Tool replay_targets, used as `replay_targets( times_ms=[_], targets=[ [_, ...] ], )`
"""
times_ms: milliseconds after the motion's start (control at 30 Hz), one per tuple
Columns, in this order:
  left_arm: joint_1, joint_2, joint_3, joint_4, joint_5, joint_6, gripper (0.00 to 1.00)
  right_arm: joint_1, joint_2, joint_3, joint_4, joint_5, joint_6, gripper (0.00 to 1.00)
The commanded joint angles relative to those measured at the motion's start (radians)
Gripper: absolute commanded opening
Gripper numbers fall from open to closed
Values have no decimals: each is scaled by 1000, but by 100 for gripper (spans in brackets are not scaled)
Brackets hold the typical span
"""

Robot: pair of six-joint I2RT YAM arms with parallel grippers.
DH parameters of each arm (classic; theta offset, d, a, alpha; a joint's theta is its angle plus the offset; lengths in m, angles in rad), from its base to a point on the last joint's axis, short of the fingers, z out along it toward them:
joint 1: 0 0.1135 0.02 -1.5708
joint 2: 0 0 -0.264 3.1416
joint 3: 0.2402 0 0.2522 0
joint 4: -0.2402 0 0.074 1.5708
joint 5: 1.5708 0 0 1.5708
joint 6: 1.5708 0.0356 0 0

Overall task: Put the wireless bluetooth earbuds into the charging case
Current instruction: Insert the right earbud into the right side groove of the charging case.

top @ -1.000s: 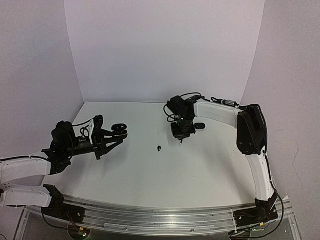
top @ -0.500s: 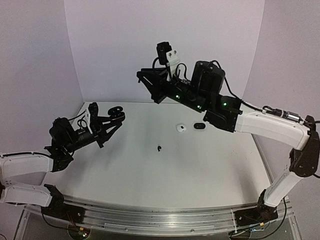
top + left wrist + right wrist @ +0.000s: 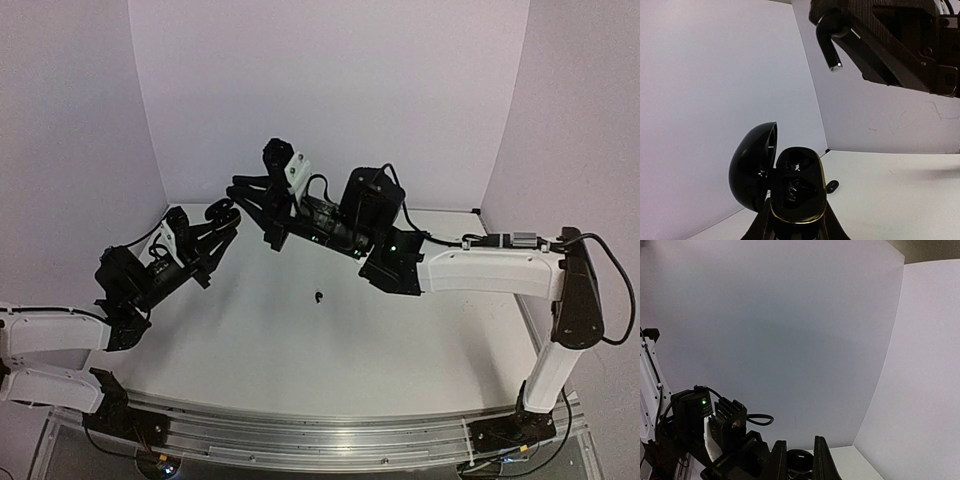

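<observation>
Currently, in the top external view, the left gripper (image 3: 220, 220) is holding the black charging case (image 3: 226, 212) raised above the far left part of the white table (image 3: 400, 340). The right arm (image 3: 480, 272) is reaching across the table to the left, and the right gripper (image 3: 240, 195) is hovering just beside and above the case. A loose black earbud (image 3: 318, 297) is lying alone on the table, near its middle, well apart from both grippers.

Left wrist view: the left gripper's fingers (image 3: 762, 227) are clamping the base of the charging case (image 3: 797, 192). The case is standing upright, and its lid (image 3: 752, 170) is hanging open to the left, exposing the two sockets. The right gripper (image 3: 837, 22) is hanging above and to the right of the case, pinching the held earbud (image 3: 829, 37) by its head. The earbud's stem is pointing down, clear of the case.

Right wrist view: the right gripper's fingers (image 3: 779, 460) are showing at the bottom edge, with a dark rounded shape between them; which thing it is cannot be told. The left arm's wrist (image 3: 695, 412) is showing at lower left.
</observation>
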Motion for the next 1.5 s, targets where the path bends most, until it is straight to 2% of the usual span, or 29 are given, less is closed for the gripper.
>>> replay_targets(
  times_ms=[0,433,700,1467],
  targets=[
    [-4,2,2,60,-31,49,0,0,22,18,86,-24,-58,0],
    [-3,-9,39,-8,-2,-20,0,1,67,33,40,-3,-198,0],
    [-3,-12,40,-15,9,-9,0,0,76,35,4,25,-251,0],
    [2,-6,48,20,60,-80,0,1,45,-31,-10,76,-311,0]
  ],
)
